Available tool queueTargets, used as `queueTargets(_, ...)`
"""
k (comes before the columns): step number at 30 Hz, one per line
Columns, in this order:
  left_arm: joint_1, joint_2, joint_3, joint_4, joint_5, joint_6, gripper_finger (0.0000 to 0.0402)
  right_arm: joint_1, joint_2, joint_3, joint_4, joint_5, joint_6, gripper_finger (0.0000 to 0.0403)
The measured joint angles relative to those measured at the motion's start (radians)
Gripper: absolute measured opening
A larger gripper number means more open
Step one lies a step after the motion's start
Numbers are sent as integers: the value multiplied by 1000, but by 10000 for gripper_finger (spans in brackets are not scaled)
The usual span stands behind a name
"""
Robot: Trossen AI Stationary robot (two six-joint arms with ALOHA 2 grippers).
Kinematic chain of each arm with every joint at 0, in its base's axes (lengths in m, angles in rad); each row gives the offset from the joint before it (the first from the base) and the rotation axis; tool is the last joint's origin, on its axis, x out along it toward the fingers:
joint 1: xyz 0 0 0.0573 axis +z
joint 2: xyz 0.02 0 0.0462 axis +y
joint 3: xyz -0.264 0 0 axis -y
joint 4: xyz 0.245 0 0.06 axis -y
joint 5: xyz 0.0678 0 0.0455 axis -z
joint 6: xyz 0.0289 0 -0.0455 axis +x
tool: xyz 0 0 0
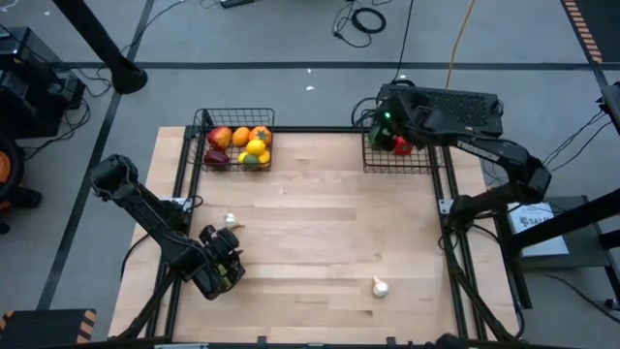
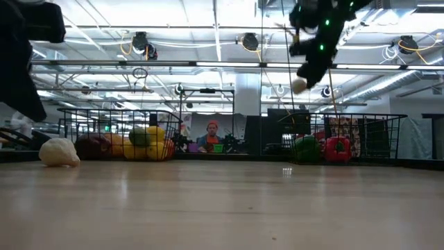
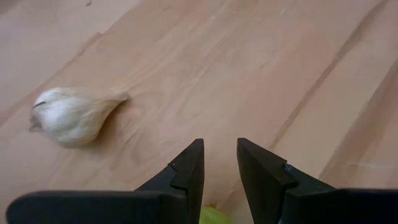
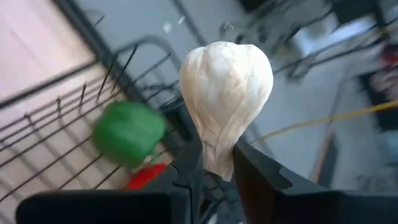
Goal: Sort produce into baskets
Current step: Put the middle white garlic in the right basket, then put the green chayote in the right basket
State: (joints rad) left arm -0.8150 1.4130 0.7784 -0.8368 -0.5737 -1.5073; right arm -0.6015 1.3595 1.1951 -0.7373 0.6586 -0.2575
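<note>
My right gripper (image 1: 385, 118) is shut on a white garlic bulb (image 4: 225, 93) and holds it high over the right wire basket (image 1: 397, 155), which holds a green pepper (image 4: 129, 132) and a red piece (image 1: 403, 146). The left basket (image 1: 232, 141) holds several red, orange and yellow fruits. My left gripper (image 3: 220, 163) is open by a narrow gap and empty, low over the table near its left near corner. A second garlic bulb (image 3: 71, 115) lies on its side on the wood just beyond it. A third bulb (image 1: 380, 287) lies near the table's near edge. My right gripper pinches the garlic's narrow stem end (image 4: 217, 163) between its two fingers. The fat end of the bulb sticks out past the fingertips. In the low view the bulb (image 2: 299, 85) hangs below the gripper, lifted clear, well above the basket's rim.
Both baskets stand at the table's far edge, and the wood between them and the near edge is bare apart from the two loose bulbs and a green item under my left gripper. A black frame runs around the table. A person (image 2: 211, 135) shows far off in the room behind.
</note>
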Motion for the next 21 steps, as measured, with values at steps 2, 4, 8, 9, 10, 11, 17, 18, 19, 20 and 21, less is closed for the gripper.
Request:
queueTargets(2, 0, 4, 0, 24, -10, 5, 102, -34, 31, 0, -34, -44, 55, 77)
queueTargets(4, 0, 10, 0, 32, -17, 5, 102, -59, 63, 0, -66, -77, 101, 77)
queueTargets(8, 0, 28, 0, 38, -27, 5, 102, -94, 138, 0, -127, -112, 171, 77)
queueTargets(9, 0, 32, 0, 40, -27, 5, 102, -100, 158, 0, -142, -104, 189, 77)
queueTargets(10, 0, 37, 0, 44, -26, 5, 102, -106, 175, 0, -156, -92, 208, 77)
queueTargets(11, -1, 41, 0, 51, -23, 5, 102, -112, 190, 0, -166, -78, 227, 79)
queueTargets(17, -19, 54, 0, 76, -5, 0, 102, -139, 246, 0, -162, -58, 273, 104)
queueTargets(18, -21, 54, 0, 80, -5, -3, 102, -141, 249, 0, -160, -57, 274, 112)
queueTargets(19, -25, 54, 0, 85, -4, -3, 102, -145, 253, 0, -154, -56, 275, 121)
queueTargets(20, -26, 54, 0, 90, -4, -3, 102, -146, 253, 0, -145, -55, 275, 132)
queueTargets(21, -27, 54, 0, 95, -4, -3, 102, -146, 253, 0, -134, -54, 275, 143)
